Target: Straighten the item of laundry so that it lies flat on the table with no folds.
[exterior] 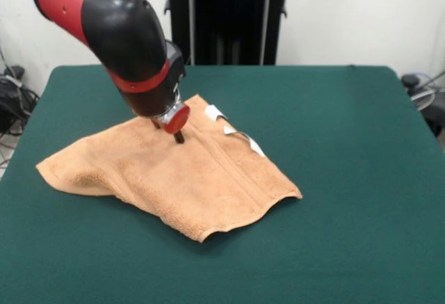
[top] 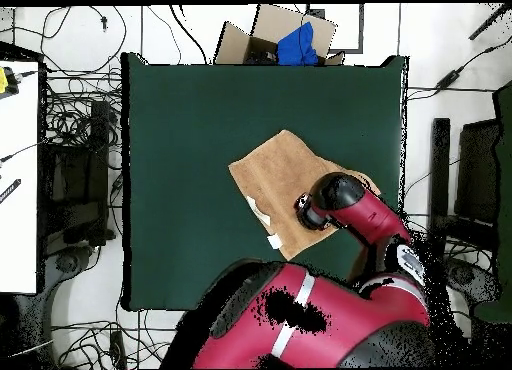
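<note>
A nubby terry-cloth towel lies on the matt, felt-like green bench, beneath a glossy plastic-shelled arm.

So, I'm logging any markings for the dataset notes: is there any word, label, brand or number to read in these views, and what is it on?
No text can be read in either view.
White tags on the towel: any print too small to tell.
Arm by the gripper: no legible marking.
Cardboard box beyond the table: nothing legible.

Towel on table, left of centre in front view — gripper over its far part.
</note>
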{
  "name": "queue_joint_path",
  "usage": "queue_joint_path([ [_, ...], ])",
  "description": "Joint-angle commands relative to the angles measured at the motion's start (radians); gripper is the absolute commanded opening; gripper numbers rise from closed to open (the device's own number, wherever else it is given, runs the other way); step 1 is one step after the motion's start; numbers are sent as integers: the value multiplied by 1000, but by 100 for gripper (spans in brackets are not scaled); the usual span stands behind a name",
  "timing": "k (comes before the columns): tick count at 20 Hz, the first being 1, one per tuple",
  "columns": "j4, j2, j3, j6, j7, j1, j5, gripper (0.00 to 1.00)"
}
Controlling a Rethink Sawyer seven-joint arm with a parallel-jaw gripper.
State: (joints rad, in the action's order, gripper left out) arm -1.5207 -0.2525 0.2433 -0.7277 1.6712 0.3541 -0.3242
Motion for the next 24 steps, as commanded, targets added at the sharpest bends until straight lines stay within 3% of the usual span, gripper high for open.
queue_joint_path([
  [1, -109, -90, -158, 235, -139, 99, 145, 100],
  [12, -84, -39, -223, 269, -15, 166, 224, 100],
  [24, -143, -93, -250, 340, 60, 194, 268, 100],
])
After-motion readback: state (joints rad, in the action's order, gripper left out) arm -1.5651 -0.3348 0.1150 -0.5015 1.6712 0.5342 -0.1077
